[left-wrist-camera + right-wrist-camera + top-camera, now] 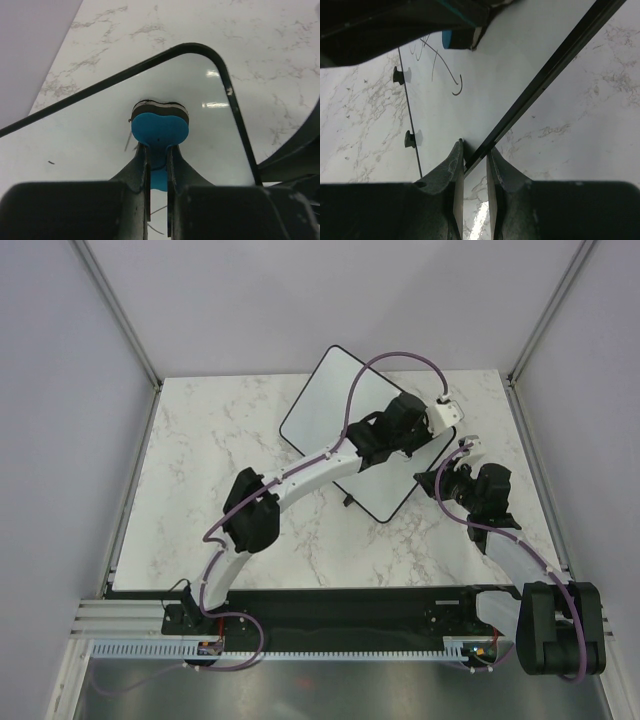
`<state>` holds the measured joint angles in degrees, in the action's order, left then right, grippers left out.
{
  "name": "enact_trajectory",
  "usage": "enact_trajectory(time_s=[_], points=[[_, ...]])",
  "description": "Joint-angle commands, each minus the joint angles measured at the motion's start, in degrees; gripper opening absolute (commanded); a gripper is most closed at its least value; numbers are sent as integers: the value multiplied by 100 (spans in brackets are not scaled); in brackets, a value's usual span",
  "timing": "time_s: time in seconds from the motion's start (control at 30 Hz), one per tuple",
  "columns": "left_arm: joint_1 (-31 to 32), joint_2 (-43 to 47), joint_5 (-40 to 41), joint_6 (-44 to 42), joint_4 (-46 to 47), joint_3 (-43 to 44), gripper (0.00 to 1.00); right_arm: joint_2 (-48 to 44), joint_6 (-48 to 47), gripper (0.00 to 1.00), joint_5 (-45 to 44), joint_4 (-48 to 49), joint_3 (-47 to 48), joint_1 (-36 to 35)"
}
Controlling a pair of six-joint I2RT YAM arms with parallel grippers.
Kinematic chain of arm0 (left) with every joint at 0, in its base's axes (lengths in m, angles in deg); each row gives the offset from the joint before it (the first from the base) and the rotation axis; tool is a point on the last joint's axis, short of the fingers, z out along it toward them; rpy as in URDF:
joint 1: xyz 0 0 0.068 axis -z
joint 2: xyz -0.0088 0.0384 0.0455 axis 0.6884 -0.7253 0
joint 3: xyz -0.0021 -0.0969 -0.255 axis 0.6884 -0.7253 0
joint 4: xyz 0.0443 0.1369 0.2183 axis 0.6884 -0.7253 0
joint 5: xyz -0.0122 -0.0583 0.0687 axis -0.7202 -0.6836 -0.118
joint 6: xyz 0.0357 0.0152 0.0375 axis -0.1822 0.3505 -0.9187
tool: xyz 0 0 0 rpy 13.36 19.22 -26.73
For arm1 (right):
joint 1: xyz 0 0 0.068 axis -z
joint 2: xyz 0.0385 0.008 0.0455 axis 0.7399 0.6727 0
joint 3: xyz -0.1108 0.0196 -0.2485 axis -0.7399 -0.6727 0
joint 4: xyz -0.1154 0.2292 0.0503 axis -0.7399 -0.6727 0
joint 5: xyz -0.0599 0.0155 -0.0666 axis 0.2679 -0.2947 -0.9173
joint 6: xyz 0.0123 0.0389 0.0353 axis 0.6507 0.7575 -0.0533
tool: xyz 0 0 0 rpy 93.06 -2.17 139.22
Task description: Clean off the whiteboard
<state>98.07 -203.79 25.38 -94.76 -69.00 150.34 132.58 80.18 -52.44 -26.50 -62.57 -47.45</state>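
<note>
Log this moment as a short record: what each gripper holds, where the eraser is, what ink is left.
left gripper: shut on blue eraser
eraser position: against the whiteboard, near a rounded corner
right gripper: shut on the whiteboard's black frame edge
ink left: thin dark marker strokes close to the eraser
board location: held tilted above the marble table

You see a white whiteboard (325, 400), black-framed, with dark scribbles; a blue eraser (160, 130); a white, grey-veined marble surface (220, 440).
</note>
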Motion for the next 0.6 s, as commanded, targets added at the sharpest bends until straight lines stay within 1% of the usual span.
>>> enact_trajectory(time_s=[0.0, 0.23, 0.33, 0.37, 0.43, 0.57], points=[[168, 72, -580, 368, -375, 217, 2, -96, -474, 0, -113, 202, -44, 8], [81, -17, -342, 236, -393, 252, 2, -96, -474, 0, -104, 211, -36, 8], [-42, -43, 78, 53, -358, 243, 2, -104, -465, 0, -104, 202, -36, 17], [-95, -78, 402, 8, -332, 243, 2, -122, -474, 0, -104, 193, -44, 17], [-323, -96, 719, -36, -200, 261, 2, -139, -474, 0, -113, 193, -53, 8], [-771, -113, 993, -98, 46, 279, 2, -131, -465, 0, -104, 193, -53, 8]])
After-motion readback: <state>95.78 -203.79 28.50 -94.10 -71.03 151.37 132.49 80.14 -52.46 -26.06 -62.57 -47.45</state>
